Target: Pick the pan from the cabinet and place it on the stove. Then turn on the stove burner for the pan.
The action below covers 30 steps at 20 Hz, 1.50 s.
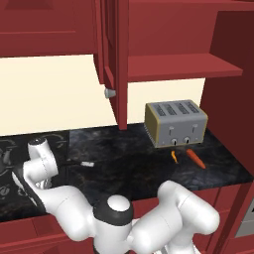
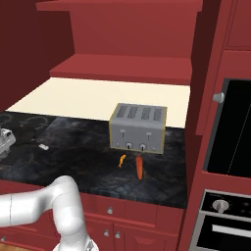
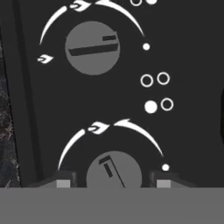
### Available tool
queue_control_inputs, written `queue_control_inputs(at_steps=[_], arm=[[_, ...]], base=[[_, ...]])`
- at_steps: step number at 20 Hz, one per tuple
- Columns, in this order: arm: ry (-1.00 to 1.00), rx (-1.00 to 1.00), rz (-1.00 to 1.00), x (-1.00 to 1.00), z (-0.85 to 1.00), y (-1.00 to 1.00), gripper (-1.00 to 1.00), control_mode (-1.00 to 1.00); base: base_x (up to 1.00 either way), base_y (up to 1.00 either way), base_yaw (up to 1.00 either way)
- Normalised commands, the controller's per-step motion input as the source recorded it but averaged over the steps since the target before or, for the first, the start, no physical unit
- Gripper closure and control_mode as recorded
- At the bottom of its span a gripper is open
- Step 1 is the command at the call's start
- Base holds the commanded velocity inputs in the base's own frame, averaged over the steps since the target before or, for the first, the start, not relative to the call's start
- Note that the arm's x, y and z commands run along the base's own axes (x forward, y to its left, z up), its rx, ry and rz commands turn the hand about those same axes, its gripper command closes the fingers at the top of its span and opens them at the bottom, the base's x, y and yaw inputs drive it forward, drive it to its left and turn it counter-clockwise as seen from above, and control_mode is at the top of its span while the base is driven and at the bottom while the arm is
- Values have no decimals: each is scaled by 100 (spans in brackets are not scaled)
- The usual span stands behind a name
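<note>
Two knobs face my hand camera on the black panel of the stove (image 3: 192, 140), with a strip of marbled countertop (image 3: 6, 113) at the far left. The upper knob (image 3: 92, 48) has its bar lying nearly level. The lower knob (image 3: 113, 173) sits right between my fingertips (image 3: 63, 183), its bar pointing up and a little left.

My claw (image 3: 113, 183) stands open astride that lower knob, with a dark gap showing on each side, so neither pad touches it.

From the left base view, my hand hangs low over the front right part of the cooktop. Just beside it, to the right, the silver tip of the handle (image 1: 87, 163) pokes out over the counter. The right base view shows the pan (image 2: 23, 135) as a dark round shape lying flat at the far left, so I judge it already placed on the stove.

Further right, the cabinet (image 1: 183, 67) hangs with its door (image 1: 116, 64) open and its shelf bare. Then come the toaster (image 1: 175, 123) and a carrot (image 1: 195, 158) in front of it.

I expect the knob to be small, rigid, smooth and somewhat stiff to turn. I judge the best hold is square across its round sides, pinched firmly enough that the pads don't slip as my wrist rolls.
</note>
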Motion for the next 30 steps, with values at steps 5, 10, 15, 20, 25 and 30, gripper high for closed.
queue_control_inputs(at_steps=[5, 10, 15, 20, 25, 30], arm=[[-5, 3, 8, 0, 18, -20, -100, -100], [0, 4, 5, -10, 34, -8, -100, -100], [0, 4, 4, -29, 29, -4, -100, -100], [-1, 4, 2, -43, 24, -7, -100, -100], [-3, 4, 0, -54, 22, -9, -100, -100], [-3, 2, 0, -47, 10, -9, -100, -100]], base=[[0, 0, 0], [0, 0, 0], [0, 0, 0], [0, 0, 0], [0, 0, 0], [0, 0, 0]])
